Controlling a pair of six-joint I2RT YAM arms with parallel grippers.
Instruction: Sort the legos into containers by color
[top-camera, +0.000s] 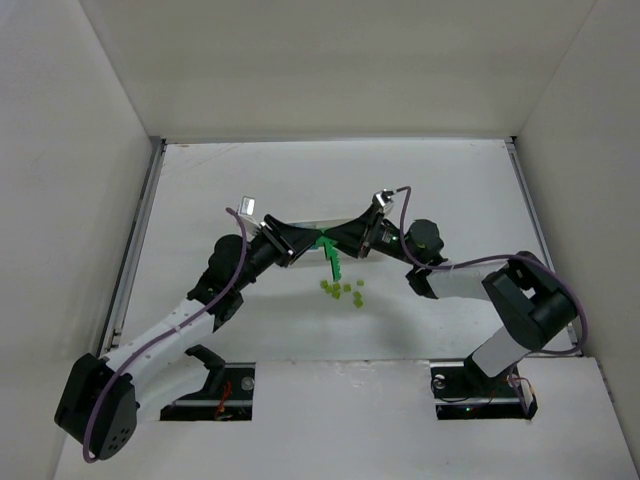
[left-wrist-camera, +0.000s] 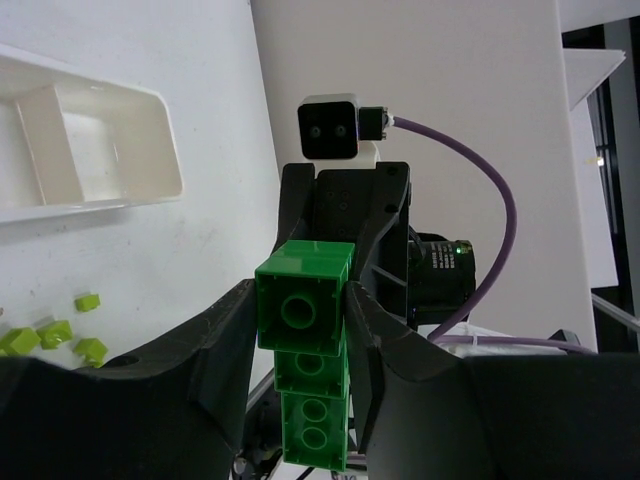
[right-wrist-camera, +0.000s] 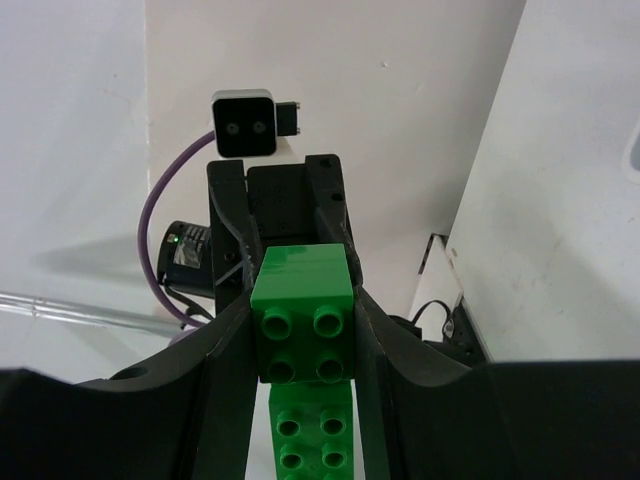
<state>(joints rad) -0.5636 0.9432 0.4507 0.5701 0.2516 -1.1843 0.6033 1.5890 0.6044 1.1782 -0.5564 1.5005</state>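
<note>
Your left gripper (left-wrist-camera: 300, 325) pinching the green brick (top-camera: 329, 256) between its fingers, your right gripper (right-wrist-camera: 303, 335) clamped on it from the opposite face (claws nose to nose), yellow-green pieces (top-camera: 341, 291) lying nearby.

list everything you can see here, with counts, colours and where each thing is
green lego stack: 1, bright green, held in the air between both grippers, hanging above the table
small legos: about eight, yellow-green, loose on the table beside the stack's lower end
tray: 1, white, on the table beyond the small legos
table: 1, white, under everything
left gripper: 1, black, closed on the stack, facing its hollow underside
right gripper: 1, black, closed on the stack, facing its studs
</note>
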